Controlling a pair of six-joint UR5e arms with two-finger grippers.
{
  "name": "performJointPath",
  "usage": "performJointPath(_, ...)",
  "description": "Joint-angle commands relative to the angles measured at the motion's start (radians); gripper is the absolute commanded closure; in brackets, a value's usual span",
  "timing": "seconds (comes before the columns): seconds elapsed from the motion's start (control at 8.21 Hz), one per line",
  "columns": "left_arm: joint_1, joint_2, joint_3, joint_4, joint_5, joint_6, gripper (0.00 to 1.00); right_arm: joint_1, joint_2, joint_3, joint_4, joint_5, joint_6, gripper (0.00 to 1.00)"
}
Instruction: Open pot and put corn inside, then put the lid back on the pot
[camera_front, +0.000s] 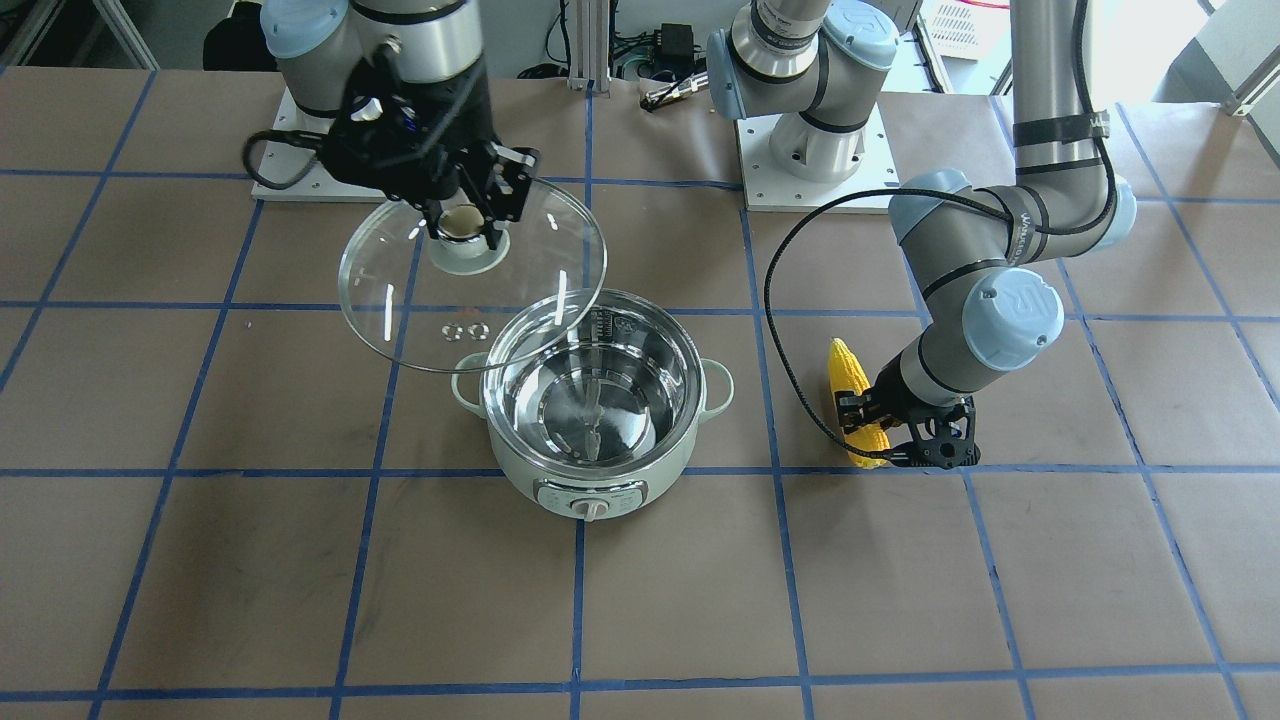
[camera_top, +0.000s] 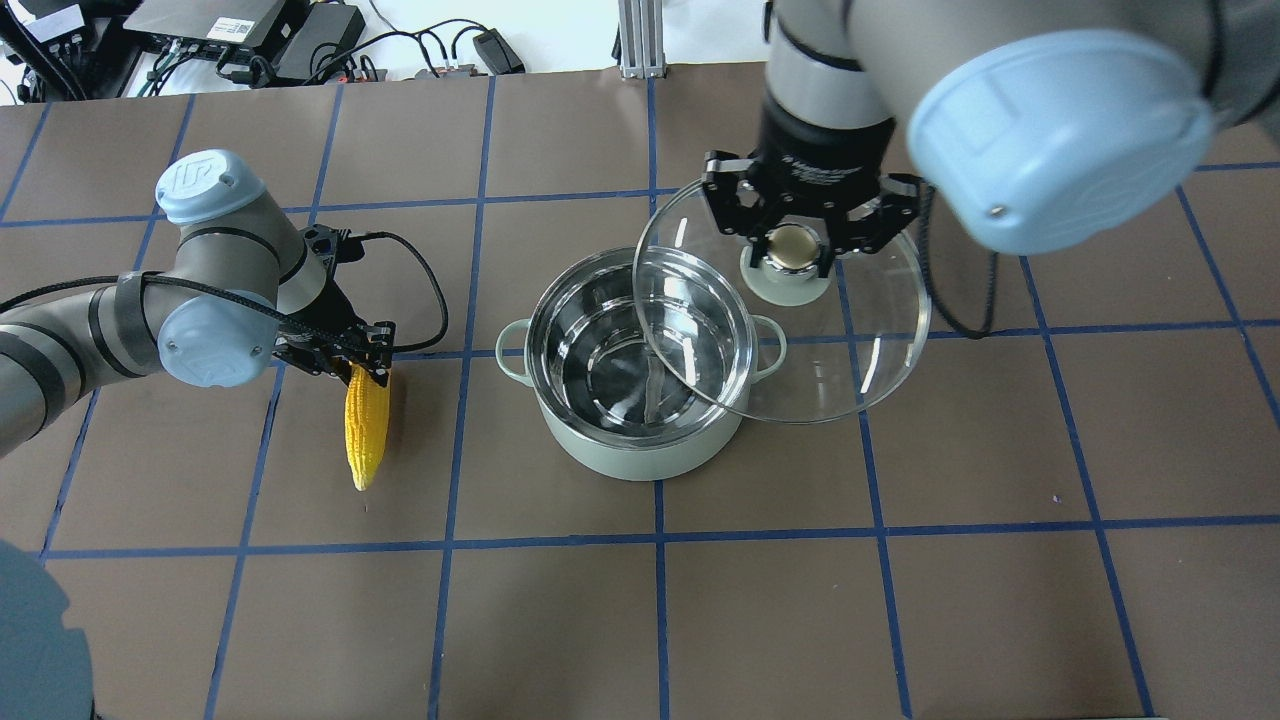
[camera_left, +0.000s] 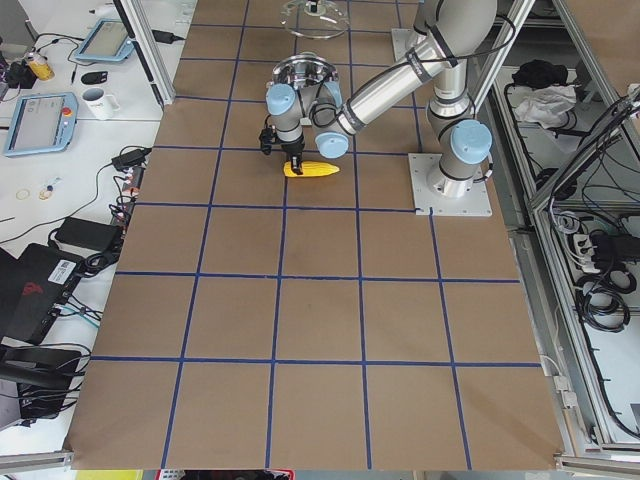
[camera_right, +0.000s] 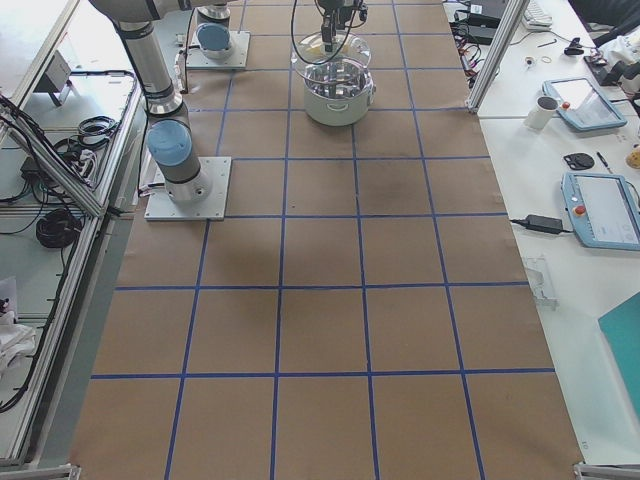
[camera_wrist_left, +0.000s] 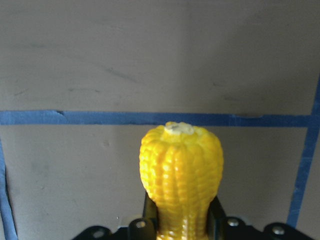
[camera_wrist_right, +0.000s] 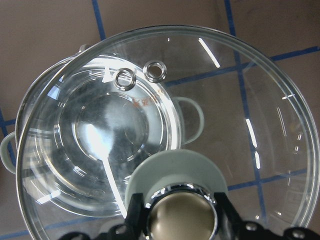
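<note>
The pale green pot (camera_top: 640, 455) stands open mid-table, its steel inside empty; it also shows in the front view (camera_front: 640, 470). My right gripper (camera_top: 790, 245) is shut on the beige knob (camera_front: 462, 222) of the glass lid (camera_top: 850, 350). It holds the lid tilted in the air beside the pot, with the lid's edge overlapping the pot's rim. In the right wrist view the lid (camera_wrist_right: 225, 100) hangs over the pot. The yellow corn (camera_top: 366, 430) lies on the table to my left of the pot. My left gripper (camera_top: 365, 365) is closing on it.
The two arm base plates (camera_front: 810, 175) sit at the robot's side of the table. The left arm's black cable (camera_top: 430, 300) loops between the corn and the pot. Blue tape lines grid the brown table. A bench with tablets (camera_right: 600, 205) stands across the table from the robot.
</note>
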Motion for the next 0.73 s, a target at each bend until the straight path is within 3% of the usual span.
performJointPath(0.0, -0.002, 0.146, 0.053, -0.226, 0.006, 0.000, 1.00, -0.241, -0.121, -0.001, 0.160, 0.002, -0.334, 0.59)
performJointPath(0.24, -0.020, 0.211, 0.229, -0.489, -0.016, -0.066, 1.00, -0.274, -0.121, 0.003, 0.169, -0.062, -0.453, 0.59)
performJointPath(0.37, -0.046, 0.210, 0.319, -0.579, -0.081, -0.098, 1.00, -0.269, -0.119, 0.006, 0.169, -0.058, -0.454, 0.59)
performJointPath(0.61, -0.208, 0.187, 0.438, -0.615, -0.079, -0.120, 1.00, -0.268, -0.119, 0.008, 0.171, -0.073, -0.454, 0.59)
